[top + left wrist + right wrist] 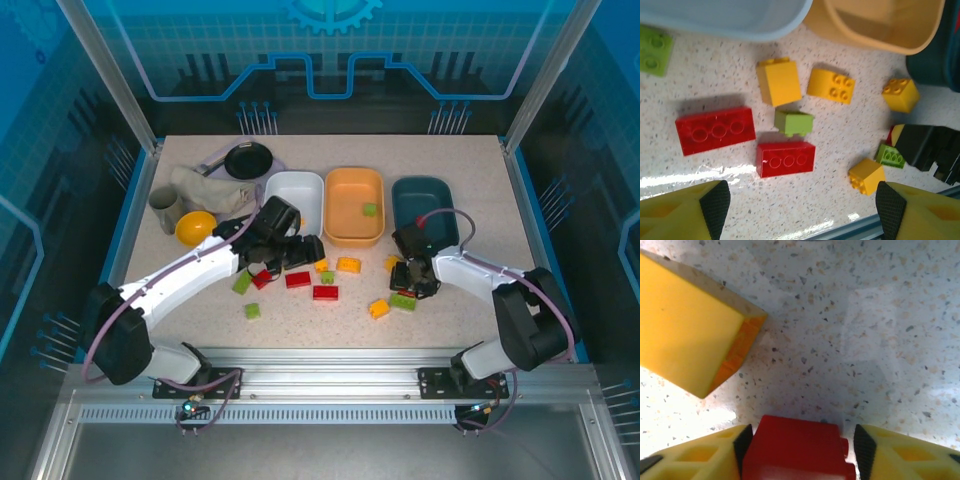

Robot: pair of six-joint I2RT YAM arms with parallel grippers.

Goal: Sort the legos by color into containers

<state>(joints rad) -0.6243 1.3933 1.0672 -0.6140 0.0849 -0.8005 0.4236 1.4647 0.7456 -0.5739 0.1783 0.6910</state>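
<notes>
My right gripper (799, 440) is closing on a red lego (797, 447) low over the table, one pad by its flat side and the other facing its studs. A large yellow lego (690, 335) lies just ahead to the left. In the top view that gripper (413, 277) sits in front of the dark teal container (425, 190). My left gripper (802, 207) hangs open above two red legos (715, 131) (786, 159), a green one (794, 122) and several yellow ones (778, 81). The white container (295, 190) and the orange container (354, 190), which holds a green lego (370, 210), stand behind.
A black frying pan (248, 158), a cloth (205, 188), a grey cup (165, 208) and a yellow bowl (195, 228) crowd the back left. Loose green legos (252, 311) and a yellow one (379, 308) lie near the front rail (320, 352).
</notes>
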